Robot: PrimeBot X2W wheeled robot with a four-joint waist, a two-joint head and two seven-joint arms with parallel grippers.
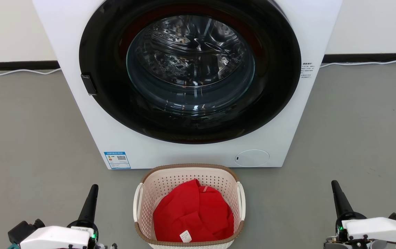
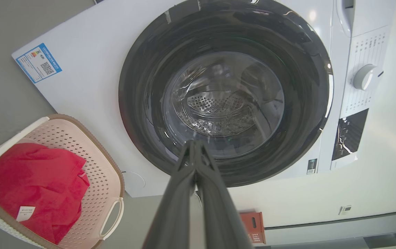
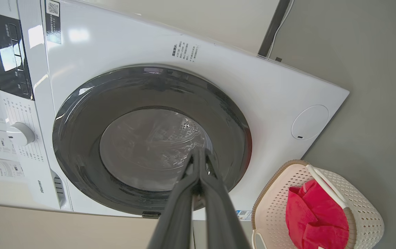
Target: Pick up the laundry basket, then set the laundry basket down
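The laundry basket (image 1: 187, 176), cream-white and perforated with a brown woven-look rim and white side handles, stands on the grey floor just in front of the washing machine. It holds a red garment (image 1: 192, 216). The basket also appears at the lower left of the left wrist view (image 2: 97, 166) and at the lower right of the right wrist view (image 3: 364, 204). My left gripper (image 1: 93, 188) is shut and empty, on the floor side left of the basket, well apart from it. My right gripper (image 1: 334, 185) is shut and empty, well to the basket's right. In the wrist views each gripper's fingertips (image 2: 194, 145) (image 3: 199, 152) meet.
A white front-loading washing machine (image 1: 125, 141) with a closed dark round glass door (image 1: 191, 69) stands directly behind the basket. Grey floor (image 1: 28, 138) spreads to both sides. A cable runs along the dark skirting at the wall. A small red crate (image 2: 253, 226) sits by the wall.
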